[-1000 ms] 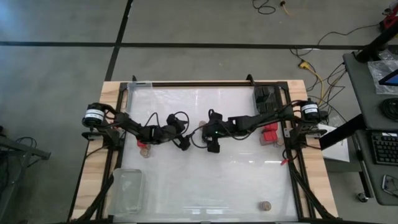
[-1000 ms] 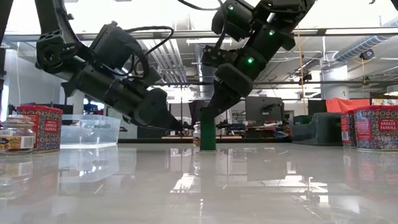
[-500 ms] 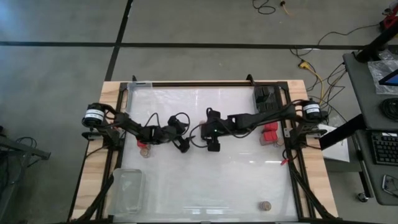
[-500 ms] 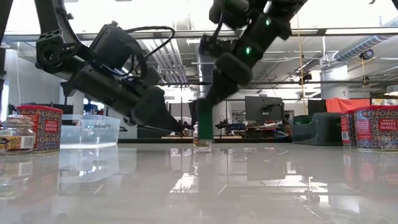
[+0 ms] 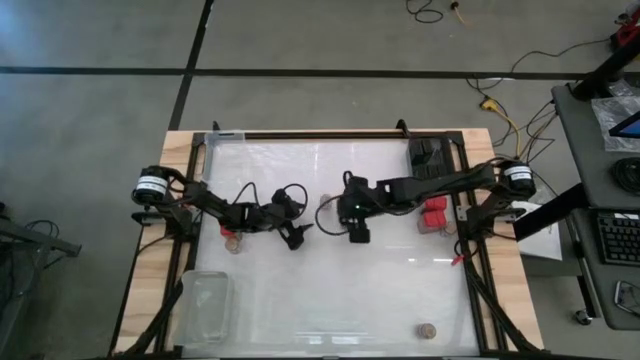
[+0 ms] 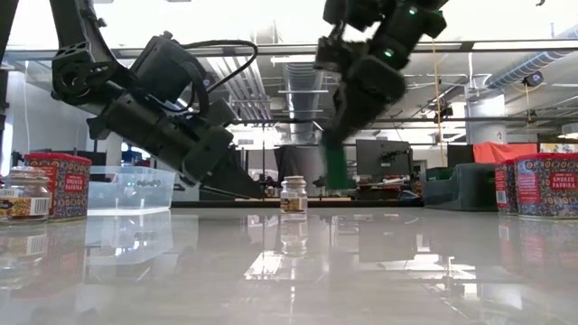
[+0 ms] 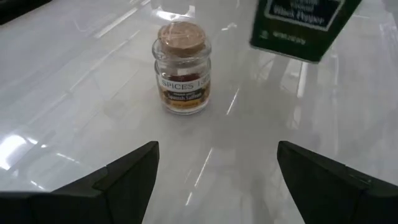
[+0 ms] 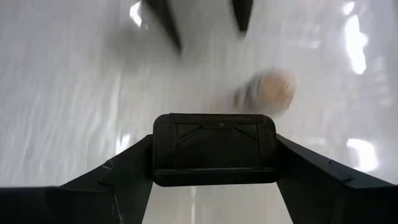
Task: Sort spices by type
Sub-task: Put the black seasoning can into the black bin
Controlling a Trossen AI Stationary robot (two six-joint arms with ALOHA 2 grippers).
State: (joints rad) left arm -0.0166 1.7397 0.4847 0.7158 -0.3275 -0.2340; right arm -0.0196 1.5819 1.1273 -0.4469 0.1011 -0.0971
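My right gripper is shut on a dark green, black-topped pepper tin and holds it above the middle of the table; the left wrist view shows the tin's label. A small round jar with a tan cork top stands on its base on the table just left of the tin. My left gripper hovers low, open, pointing at the jar from the table's left, and touches nothing. My right gripper pinches the pepper tin between its two fingers, by two opposite sides near its black top. The fingers come from above, slanting down. The tin hangs below them, roughly upright and clear of the table.
Red tins and black tins stand by the right edge. One more jar and a red tin are at the left, and another jar stands near the front right. A clear plastic tray sits front left.
My right gripper has lifted the pepper tin off the table and carried it up and toward the table's right. The cork-topped jar, which the tin hid in the low view, now shows standing where it was.
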